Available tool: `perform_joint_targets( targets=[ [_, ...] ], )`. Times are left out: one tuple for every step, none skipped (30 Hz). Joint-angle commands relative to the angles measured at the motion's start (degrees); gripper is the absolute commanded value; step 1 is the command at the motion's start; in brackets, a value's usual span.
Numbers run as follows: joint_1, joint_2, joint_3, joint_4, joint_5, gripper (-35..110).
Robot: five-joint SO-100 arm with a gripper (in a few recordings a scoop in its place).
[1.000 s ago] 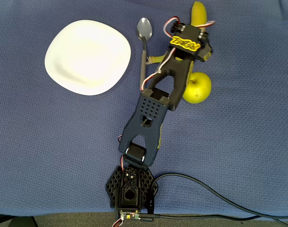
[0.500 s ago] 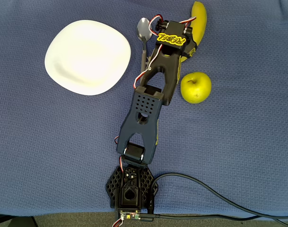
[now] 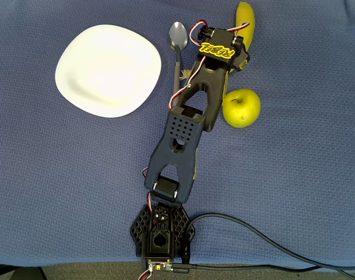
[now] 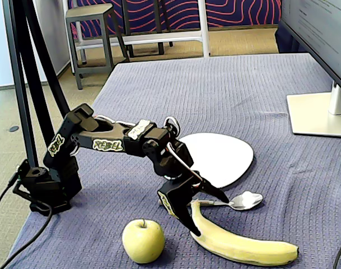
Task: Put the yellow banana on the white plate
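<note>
The wrist has swung back right a touch since half a second ago, and the gripper (image 4: 201, 216) is down at the stem end of the yellow banana (image 4: 243, 245), jaws parted, one finger either side, nothing clamped. Nearest in the fixed view, a yellow-green apple (image 4: 143, 240) sits just left of the banana, apart from it. The banana lies flat on the blue cloth (image 4: 226, 101). Just behind it rests a metal spoon (image 4: 241, 200), and beyond the spoon the white plate (image 4: 220, 157).

Banana (image 4: 237, 245) flat, off plate (image 4: 223, 157)
</note>
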Motion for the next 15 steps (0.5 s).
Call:
perform_joint_targets(
  targets=[
    [1.1, 0.4, -2.3, 0.0, 1.2, 39],
    [1.3, 0.2, -2.3, 0.1, 1.2, 39],
    [1.5, -0.2, -2.3, 0.1, 1.3, 39],
    [1.6, -0.5, -2.3, 0.1, 1.4, 39],
    [1.8, -0.9, -2.3, 0.1, 1.4, 39],
    [1.8, -1.1, -2.4, 0.1, 1.4, 39],
    [1.9, -1.4, -2.4, 0.0, 1.4, 39],
    [1.9, -1.7, -2.4, 0.0, 1.6, 39],
    [2.0, -1.9, -2.4, 0.0, 1.8, 39],
    [2.0, -2.1, -2.4, 0.0, 2.1, 39],
    [2.1, -2.4, -2.4, 0.1, 2.4, 39],
    [2.2, -2.5, -2.4, 0.4, 2.7, 39],
    [2.2, -2.8, -2.4, 0.7, 3.0, 39],
    [2.3, -3.1, -2.4, 1.1, 3.1, 38],
    [2.3, -3.3, -2.4, 1.8, 3.1, 35]
  ],
)
